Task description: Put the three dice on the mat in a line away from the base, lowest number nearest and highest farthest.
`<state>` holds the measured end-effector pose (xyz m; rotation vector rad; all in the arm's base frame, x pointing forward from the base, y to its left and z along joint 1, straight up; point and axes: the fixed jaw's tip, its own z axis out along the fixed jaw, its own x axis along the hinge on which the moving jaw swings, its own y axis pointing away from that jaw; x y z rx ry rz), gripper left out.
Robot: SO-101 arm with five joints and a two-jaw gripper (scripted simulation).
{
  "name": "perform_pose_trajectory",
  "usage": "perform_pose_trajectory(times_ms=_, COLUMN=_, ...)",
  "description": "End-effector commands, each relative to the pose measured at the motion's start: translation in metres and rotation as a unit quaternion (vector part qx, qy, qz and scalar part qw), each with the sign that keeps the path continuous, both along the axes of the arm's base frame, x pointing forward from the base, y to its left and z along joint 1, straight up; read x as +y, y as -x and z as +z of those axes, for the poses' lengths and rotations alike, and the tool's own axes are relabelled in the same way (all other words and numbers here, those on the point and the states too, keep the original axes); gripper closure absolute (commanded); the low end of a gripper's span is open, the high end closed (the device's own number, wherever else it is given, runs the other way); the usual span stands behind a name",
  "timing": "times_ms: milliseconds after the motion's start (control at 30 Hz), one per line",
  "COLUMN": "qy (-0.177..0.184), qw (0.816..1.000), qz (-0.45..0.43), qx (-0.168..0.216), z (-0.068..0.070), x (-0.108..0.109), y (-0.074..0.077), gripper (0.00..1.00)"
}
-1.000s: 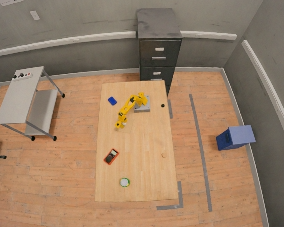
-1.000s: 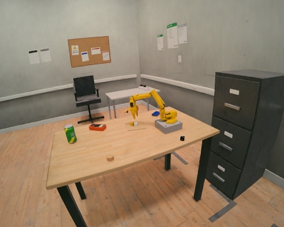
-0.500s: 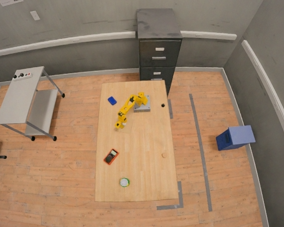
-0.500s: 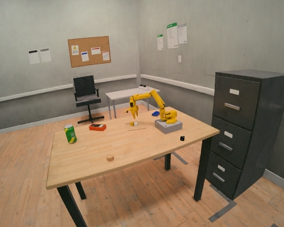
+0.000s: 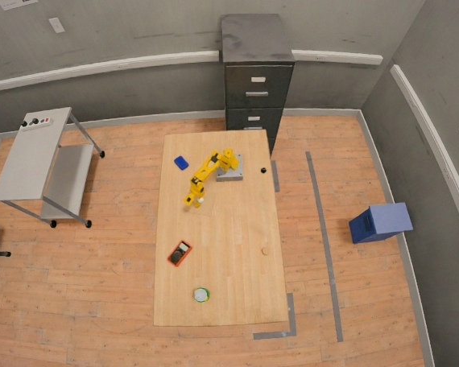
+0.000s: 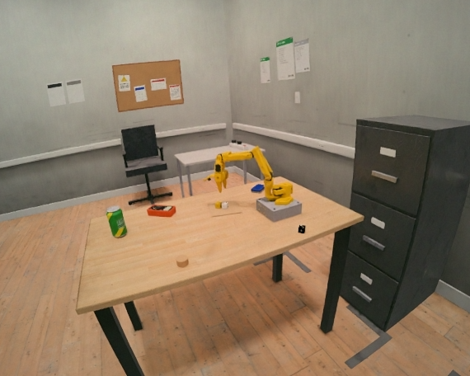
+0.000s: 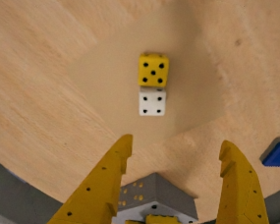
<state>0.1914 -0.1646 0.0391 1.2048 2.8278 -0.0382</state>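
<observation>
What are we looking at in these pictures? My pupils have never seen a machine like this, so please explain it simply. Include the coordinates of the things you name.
The machine is a small yellow robot arm standing on a grey base (image 5: 235, 178) (image 6: 278, 212). One picture looks down from above, one looks across the room from the side, and the third comes from a camera beside the claw (image 7: 176, 147).

Near the base lies a thin tan mat (image 7: 105, 74). On it sit a yellow die (image 6: 218, 204) (image 7: 153, 71) showing five and a white die (image 6: 225, 204) (image 7: 152, 102) showing four. A black die (image 5: 263, 170) (image 6: 301, 228) lies off the mat.

The table also holds a multimeter (image 5: 179, 253) (image 6: 162, 211), a green can (image 5: 201, 294) (image 6: 116, 223), a blue object (image 5: 181, 162) (image 6: 257, 188) and a small round disc (image 5: 265, 251) (image 6: 182, 261).

The claw is open, holding nothing.
</observation>
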Motion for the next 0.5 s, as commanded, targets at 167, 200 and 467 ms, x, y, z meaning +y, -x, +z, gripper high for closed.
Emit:
perform_pose_trajectory(times_ms=167, qy=0.075, qw=0.994, qz=0.001, qx=-0.081, z=0.051, x=-0.010, y=-0.008, gripper=0.68)
perform_pose_trajectory(times_ms=200, qy=0.085, qw=0.992, qz=0.001, qx=-0.091, z=0.058, x=-0.010, y=-0.008, gripper=0.68)
perform_pose_trajectory(times_ms=467, qy=0.135, qw=0.980, qz=0.001, qx=-0.145, z=0.093, x=-0.011, y=-0.009, gripper=0.68)
